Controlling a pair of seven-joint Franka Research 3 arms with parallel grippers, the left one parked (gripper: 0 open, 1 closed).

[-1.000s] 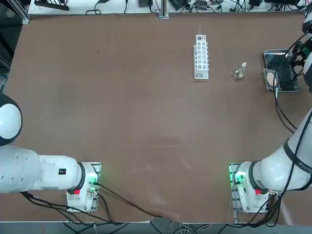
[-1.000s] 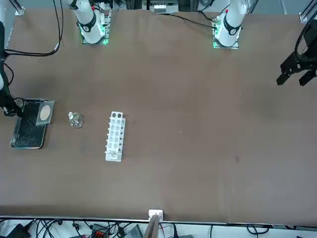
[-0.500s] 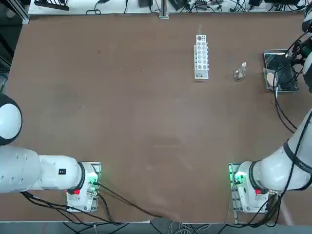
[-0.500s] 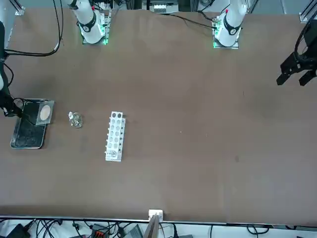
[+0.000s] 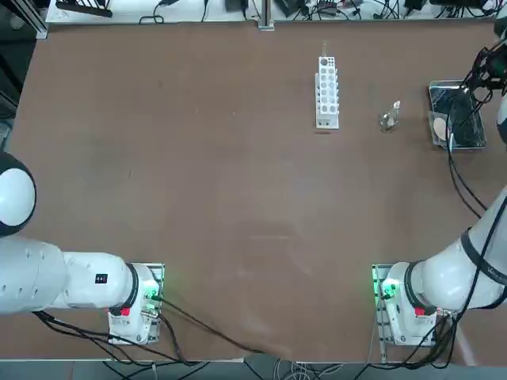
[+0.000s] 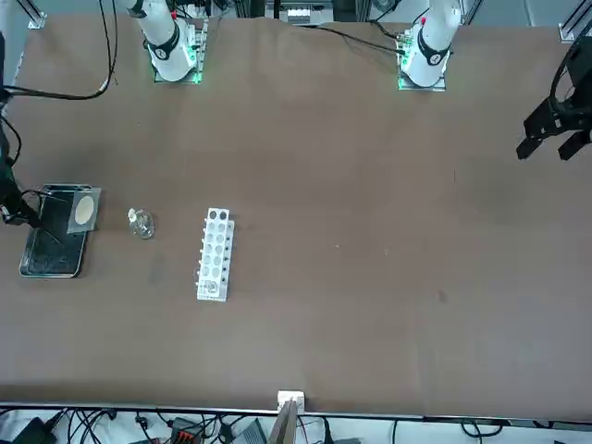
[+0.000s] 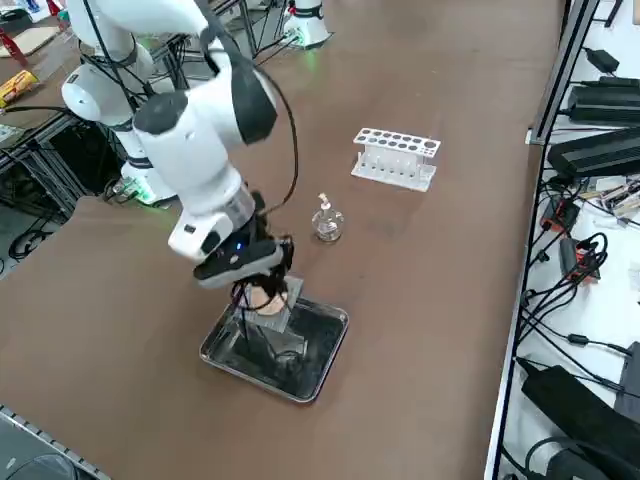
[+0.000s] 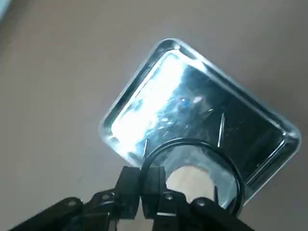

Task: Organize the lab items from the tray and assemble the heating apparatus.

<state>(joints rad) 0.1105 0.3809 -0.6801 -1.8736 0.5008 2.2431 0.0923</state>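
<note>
Ring stand (image 8: 192,159): we judge it light, stiff, springy; right end effector (image 8: 147,185) pinches its ring's rim over the tray (image 8: 144,91).

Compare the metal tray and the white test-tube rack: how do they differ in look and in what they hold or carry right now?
The metal tray is low, shiny and dark-floored; the white test-tube rack is a raised white frame with rows of round holes. The tray holds the grey mesh; the rack's end hole holds a clear glass tube. The right gripper, shut on the black wire ring stand, hangs over the tray; nothing is near the rack. Both are long rectangles lying on the brown table.
</note>
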